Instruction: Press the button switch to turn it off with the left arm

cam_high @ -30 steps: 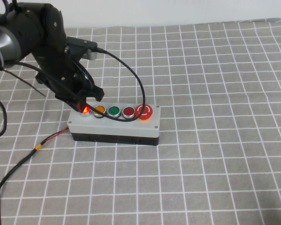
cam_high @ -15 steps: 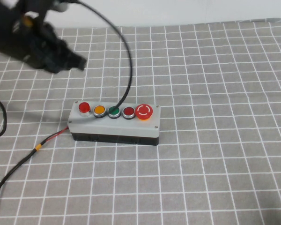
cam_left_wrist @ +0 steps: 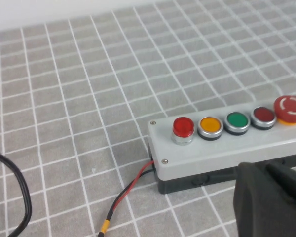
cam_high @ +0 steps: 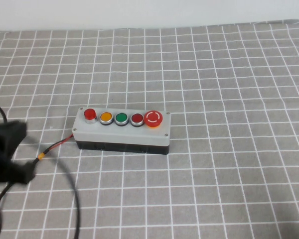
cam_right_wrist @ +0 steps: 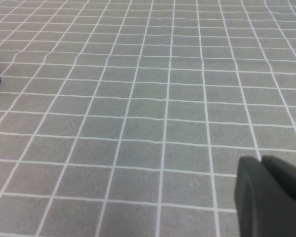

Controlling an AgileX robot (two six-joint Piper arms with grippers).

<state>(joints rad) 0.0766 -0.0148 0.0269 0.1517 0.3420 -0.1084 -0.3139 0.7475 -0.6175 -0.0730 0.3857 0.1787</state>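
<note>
The button switch (cam_high: pixel 89 114), a small round bright-red domed button with a silver rim, is the leftmost of five on the grey box (cam_high: pixel 120 131). It is not glowing. In the left wrist view it (cam_left_wrist: pixel 183 128) stands at the near end of the row. My left arm (cam_high: pixel 7 152) is a blurred black shape at the table's near left, well away from the box. My left gripper (cam_left_wrist: pixel 264 170) is shut and empty, raised high to the left of the box. My right gripper (cam_right_wrist: pixel 260 162) is shut and empty over bare cloth, out of the high view.
Orange (cam_high: pixel 106 117), green (cam_high: pixel 121 118) and dark-red (cam_high: pixel 137 118) buttons and a large red mushroom button (cam_high: pixel 153 118) complete the row. A red-and-black wire (cam_high: pixel 55 147) leaves the box's left end. Black cables (cam_high: pixel 72 199) trail over the checked grey cloth.
My left arm has lifted off the button switch, swung away and now sits at the near left. The button glowed one second ago and is now dark.
</note>
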